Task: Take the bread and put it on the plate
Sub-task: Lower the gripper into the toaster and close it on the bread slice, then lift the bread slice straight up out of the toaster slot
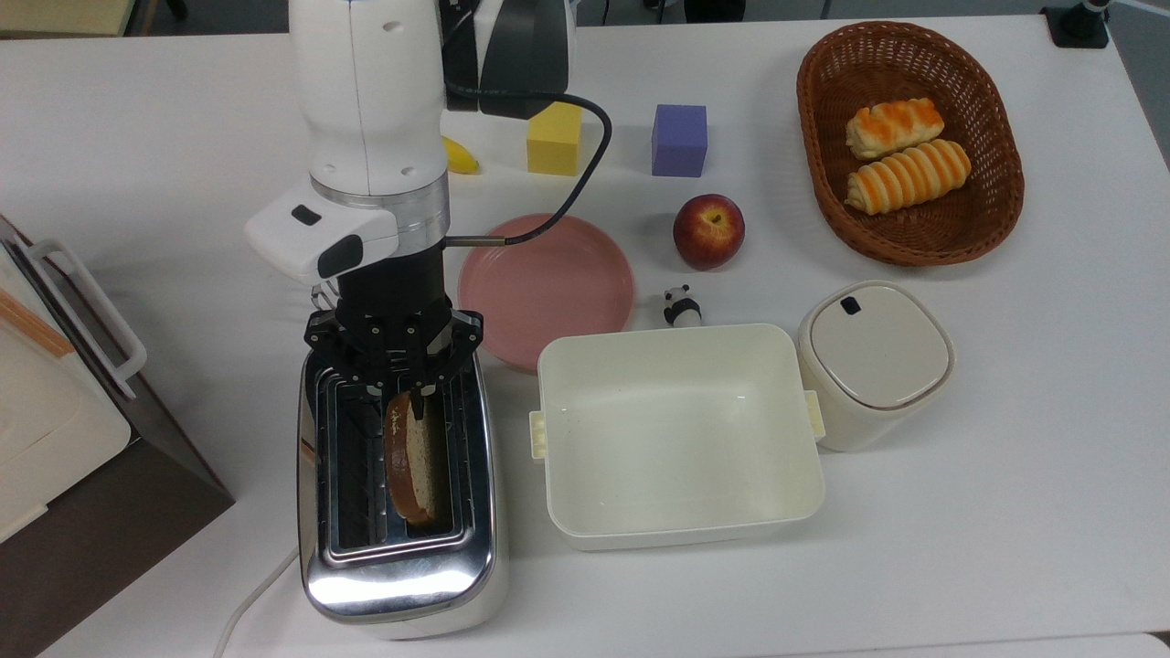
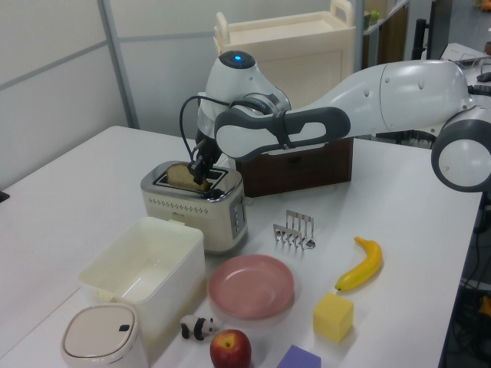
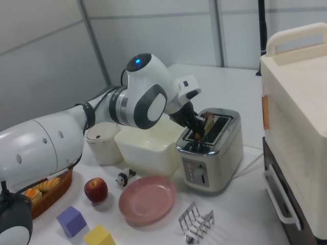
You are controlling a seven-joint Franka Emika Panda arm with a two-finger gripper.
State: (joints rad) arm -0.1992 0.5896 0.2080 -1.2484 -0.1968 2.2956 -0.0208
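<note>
Here the white worktop (image 1: 1005, 512) is lying bare along the top view's bottom and right edges, giving free room there, while the top view's left edge is being crowded by a brown-and-cream cabinet (image 1: 55, 429). The chrome toaster (image 1: 398, 576) is standing near the top view's lower left, just beside the cream tub (image 1: 676, 521), with a narrow gap between them. The plate (image 1: 548, 283) is sitting just beyond the toaster and tub, touching neither so far as can be seen, and its face is lying bare.

Counting: one bread (image 1: 411, 457) slice, one plate, one toaster with two slots, one tub, one lidded cream canister (image 1: 873, 361), one apple (image 1: 708, 230), one panda figurine (image 1: 680, 306), one yellow cube (image 1: 554, 137), one purple cube (image 1: 679, 140), one banana (image 2: 362, 264), one wire toast rack (image 2: 295, 230), and one wicker basket (image 1: 823, 164) holding two striped rolls (image 1: 905, 151).

The hand (image 1: 399, 388) is hanging over the toaster's end nearest the plate, its fingers narrowed about the top end of the bread, which is standing upright in the slot on the top view's right, rising partly above the toaster. In the left view the hand (image 2: 201, 170) is touching the slice's end, and in the right view the hand (image 3: 201, 127) is pinching the bread (image 3: 208, 122) from both faces.
</note>
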